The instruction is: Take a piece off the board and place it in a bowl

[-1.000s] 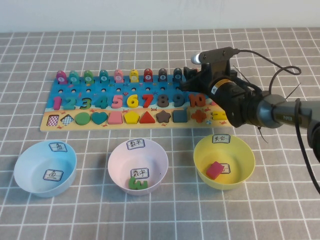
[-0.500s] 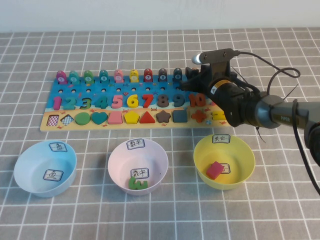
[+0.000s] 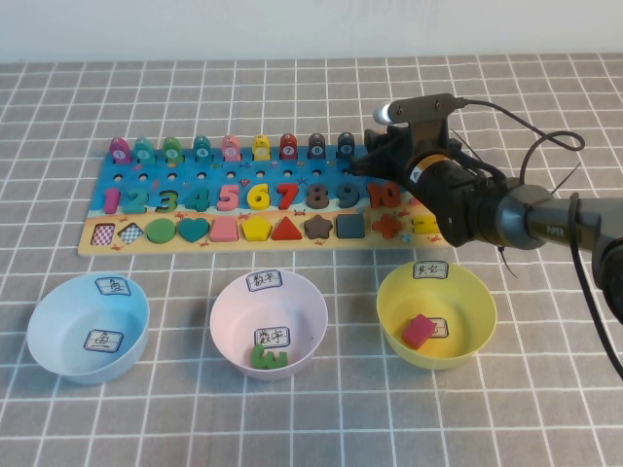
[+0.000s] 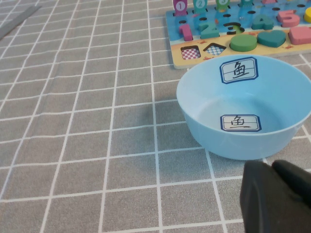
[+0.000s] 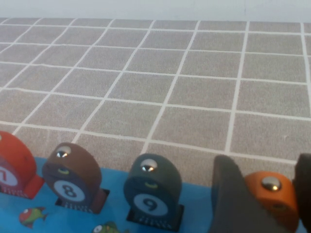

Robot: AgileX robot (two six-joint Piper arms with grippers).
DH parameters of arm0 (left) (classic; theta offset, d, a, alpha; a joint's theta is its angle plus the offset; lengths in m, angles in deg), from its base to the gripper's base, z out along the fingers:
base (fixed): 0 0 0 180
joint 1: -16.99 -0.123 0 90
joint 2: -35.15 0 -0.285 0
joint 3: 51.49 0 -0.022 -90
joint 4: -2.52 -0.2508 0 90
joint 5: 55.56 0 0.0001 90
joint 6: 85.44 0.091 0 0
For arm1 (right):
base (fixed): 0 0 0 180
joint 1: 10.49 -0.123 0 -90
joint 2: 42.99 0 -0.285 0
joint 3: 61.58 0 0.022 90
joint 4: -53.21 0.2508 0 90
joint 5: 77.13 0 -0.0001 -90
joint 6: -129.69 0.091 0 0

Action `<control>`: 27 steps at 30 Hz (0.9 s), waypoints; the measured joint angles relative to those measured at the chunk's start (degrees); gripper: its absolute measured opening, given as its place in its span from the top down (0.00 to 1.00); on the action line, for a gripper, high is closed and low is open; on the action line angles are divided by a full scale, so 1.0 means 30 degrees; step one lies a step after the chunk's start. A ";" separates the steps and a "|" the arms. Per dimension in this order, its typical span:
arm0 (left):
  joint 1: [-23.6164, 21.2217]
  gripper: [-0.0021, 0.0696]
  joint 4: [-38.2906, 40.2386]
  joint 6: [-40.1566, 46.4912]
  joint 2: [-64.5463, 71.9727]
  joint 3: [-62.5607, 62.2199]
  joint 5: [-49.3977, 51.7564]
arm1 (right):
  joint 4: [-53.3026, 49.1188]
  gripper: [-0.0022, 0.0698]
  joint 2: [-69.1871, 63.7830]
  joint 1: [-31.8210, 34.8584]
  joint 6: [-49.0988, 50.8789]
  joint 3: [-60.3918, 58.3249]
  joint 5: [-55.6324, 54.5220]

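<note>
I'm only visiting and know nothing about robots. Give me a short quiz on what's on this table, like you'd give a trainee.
1. True or false: the yellow bowl is empty.
2. The right gripper, at the right end of the board's back row, has its open jaws either side of which fish? A: the brown 8. B: the dark 9. C: the orange piece.
3. Fill in: the left gripper is beside the ___ bowl.
Key: 1 false, a red square lies in it; 2 C; 3 the light blue bowl.
</note>
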 joint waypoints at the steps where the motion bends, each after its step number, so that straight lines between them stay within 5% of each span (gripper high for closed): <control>1: 0.0000 0.97 0.0000 0.0000 0.0000 0.0000 0.0000 | 0.0000 0.64 0.0000 0.0000 0.0000 0.0000 0.0000; 27: 0.0000 0.97 0.0000 0.0000 0.0000 0.0000 0.0000 | 0.0000 0.68 0.0586 0.0000 0.0000 0.0000 0.0215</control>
